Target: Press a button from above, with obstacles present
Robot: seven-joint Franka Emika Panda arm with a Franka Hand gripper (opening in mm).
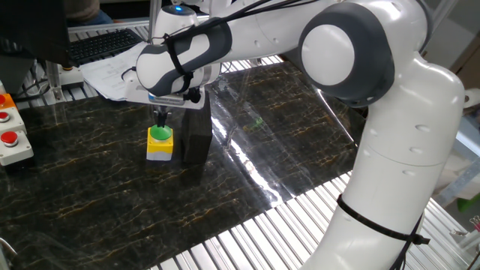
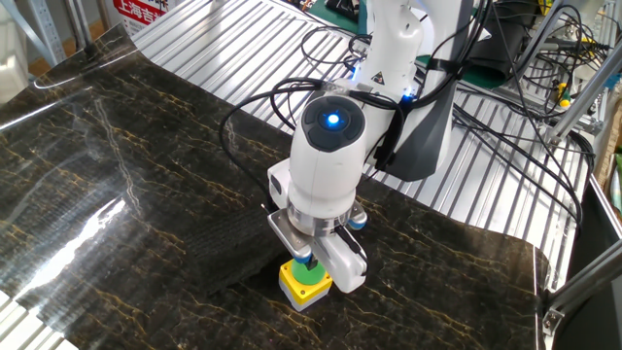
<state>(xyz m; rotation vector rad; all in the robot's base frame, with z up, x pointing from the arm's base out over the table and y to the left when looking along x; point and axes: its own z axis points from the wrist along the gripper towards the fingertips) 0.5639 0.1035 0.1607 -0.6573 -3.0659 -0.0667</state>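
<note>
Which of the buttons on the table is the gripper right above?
The yellow box with the green cap, under the gripper; the red buttons sit far off at the table's edge.

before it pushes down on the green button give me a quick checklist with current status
1. Gripper lined up over the button: ok, its tip is above the green cap in both views.
2. Tip touching the cap: cannot tell.
3. Black block out of the descent path: ok, it stands beside the button, not over it.
4. Button upright on the table: ok.
5. Finger state: closed.
</note>
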